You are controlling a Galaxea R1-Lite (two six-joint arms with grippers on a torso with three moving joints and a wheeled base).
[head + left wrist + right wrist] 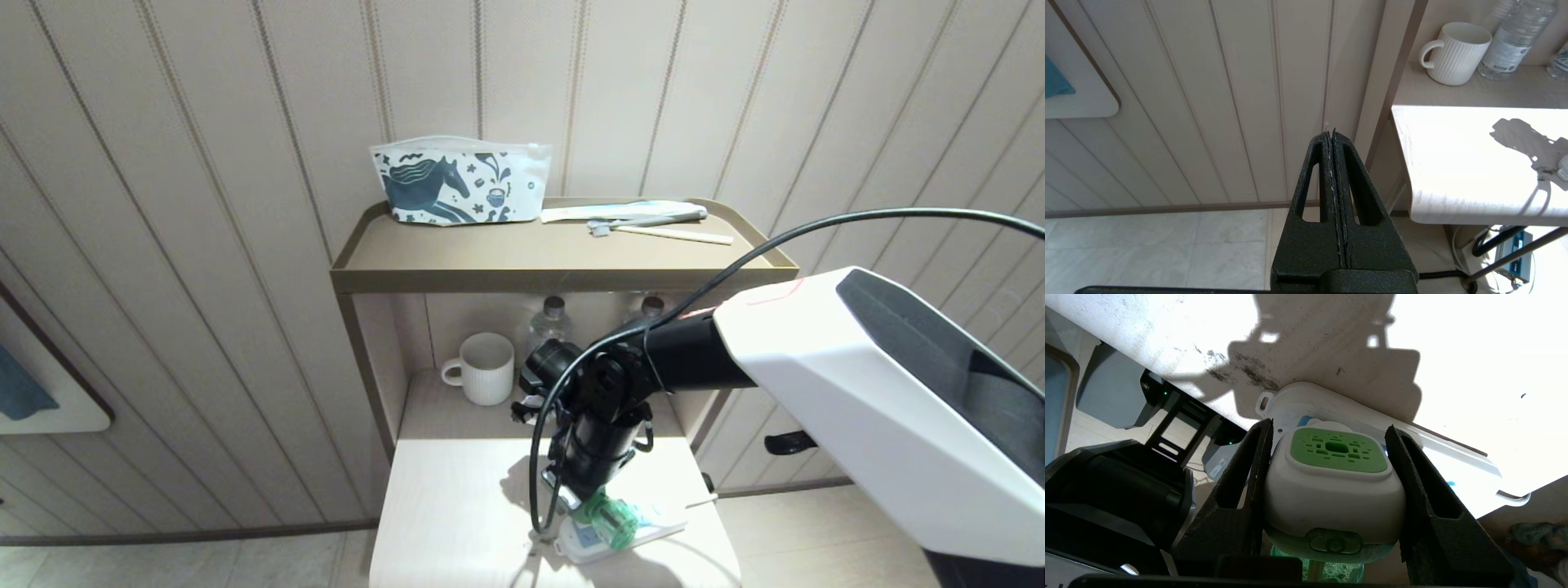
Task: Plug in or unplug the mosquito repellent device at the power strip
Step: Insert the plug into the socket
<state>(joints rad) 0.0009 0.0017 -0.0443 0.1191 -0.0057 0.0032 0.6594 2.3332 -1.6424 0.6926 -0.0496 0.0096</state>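
Note:
The mosquito repellent device has a white head with a green vented top and a green bottle below it. It stands over the near end of the white power strip, which lies on the pale table. My right gripper points down and is shut on the device's white head, one finger pressed against each side. Whether the prongs are in the socket is hidden. The strip's end shows just beyond the device. My left gripper hangs shut and empty beside the table's left edge.
A white ribbed mug and clear water bottles stand on the shelf behind the table. A printed pouch and a toothbrush lie on the top tray. My right arm's black cable loops over the table.

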